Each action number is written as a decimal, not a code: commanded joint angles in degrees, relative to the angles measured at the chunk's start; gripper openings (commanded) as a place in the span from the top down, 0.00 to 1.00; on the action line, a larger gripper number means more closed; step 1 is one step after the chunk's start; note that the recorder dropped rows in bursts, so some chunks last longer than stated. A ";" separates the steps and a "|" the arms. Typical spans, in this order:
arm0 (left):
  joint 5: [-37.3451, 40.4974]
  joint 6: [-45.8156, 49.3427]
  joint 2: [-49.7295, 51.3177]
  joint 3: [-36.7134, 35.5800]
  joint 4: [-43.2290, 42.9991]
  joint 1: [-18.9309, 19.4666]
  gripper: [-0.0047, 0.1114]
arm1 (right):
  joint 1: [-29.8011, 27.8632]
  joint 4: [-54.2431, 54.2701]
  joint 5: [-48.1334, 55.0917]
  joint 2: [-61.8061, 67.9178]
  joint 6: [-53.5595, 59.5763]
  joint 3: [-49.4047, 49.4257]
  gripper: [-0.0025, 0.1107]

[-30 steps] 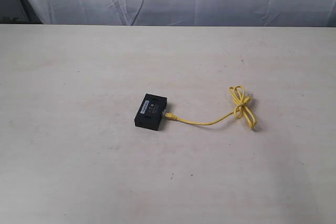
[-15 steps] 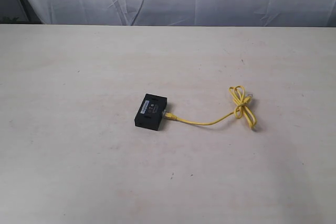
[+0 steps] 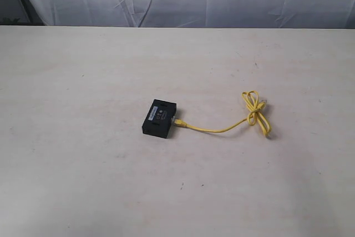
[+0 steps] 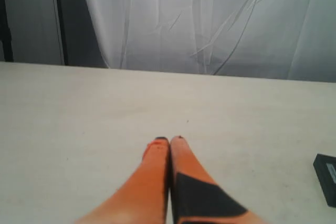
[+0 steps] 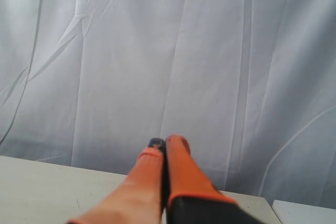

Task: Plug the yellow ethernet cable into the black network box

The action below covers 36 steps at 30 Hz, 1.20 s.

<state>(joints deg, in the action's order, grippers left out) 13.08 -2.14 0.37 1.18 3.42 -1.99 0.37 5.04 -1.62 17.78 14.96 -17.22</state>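
The black network box (image 3: 160, 119) lies flat near the middle of the table (image 3: 83, 165). The yellow ethernet cable (image 3: 222, 130) leaves its side at about 3 o'clock and sags across to a loose knot (image 3: 254, 109) out toward 2 o'clock. The clear plug (image 3: 177, 121) is right up against the box, but from here I can't tell whether it has clicked home or only touches the port. Neither arm shows in the wide view. The left gripper (image 4: 169, 141) has its jaws pinched together on nothing, well above the table with the box's corner at the edge of its camera. The right gripper (image 5: 164, 144) is likewise closed and empty, aimed at the white curtain (image 5: 210, 51). What worries me is that the box looks light and nothing pins it. A push on the plug from 3 o'clock would likely slide it toward 9 rather than seat anything. A tug on the knotted slack could draw the plug back out, and closed jaws meeting the cord would nudge it, not grip it.
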 commanded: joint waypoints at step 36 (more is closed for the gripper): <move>-0.25 -0.28 -0.37 -1.18 -0.75 0.31 0.96 | -0.37 1.89 5.47 -5.81 -6.45 2.86 0.98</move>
<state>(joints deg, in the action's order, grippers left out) 13.18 -2.14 0.37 0.27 2.81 -1.87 0.37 6.58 1.16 15.39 12.72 -16.11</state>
